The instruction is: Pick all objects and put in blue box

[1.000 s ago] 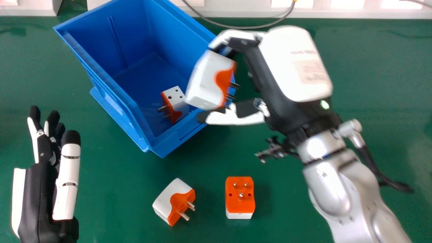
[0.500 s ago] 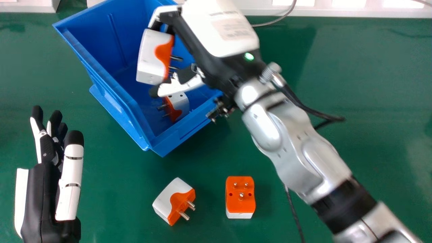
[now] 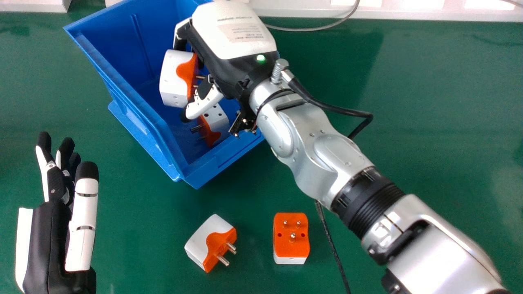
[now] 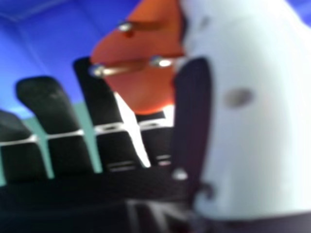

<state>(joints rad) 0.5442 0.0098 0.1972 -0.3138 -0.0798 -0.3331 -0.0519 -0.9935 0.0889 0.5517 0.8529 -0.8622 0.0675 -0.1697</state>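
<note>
In the head view my right hand [image 3: 229, 36] is over the blue box [image 3: 163, 130], its fingers and thumb pinching a white and orange plug adapter [image 3: 173, 79]. The right hand view shows my right hand [image 4: 243, 131] with the held adapter [image 4: 146, 82], its metal pins exposed. Another adapter [image 3: 214, 120] lies on the box floor, partly behind the thumb. On the table, one adapter [image 3: 210, 243] rests tilted with pins toward the right, and another [image 3: 291, 238] has its orange pin side up. My left hand [image 3: 49, 228] is at the left with straight fingers.
The green table [image 3: 429, 122] carries all this. A grey cable [image 3: 318, 29] loops near the white ledge [image 3: 408, 11] at the back. My silver right forearm [image 3: 302, 143] crosses above the box's near right rim, and a thin black cable [image 3: 333, 245] hangs below it.
My right hand has moved left from the box's right side to above its inside, carrying the adapter. The left hand has barely shifted, and the two adapters on the table have stayed put.
</note>
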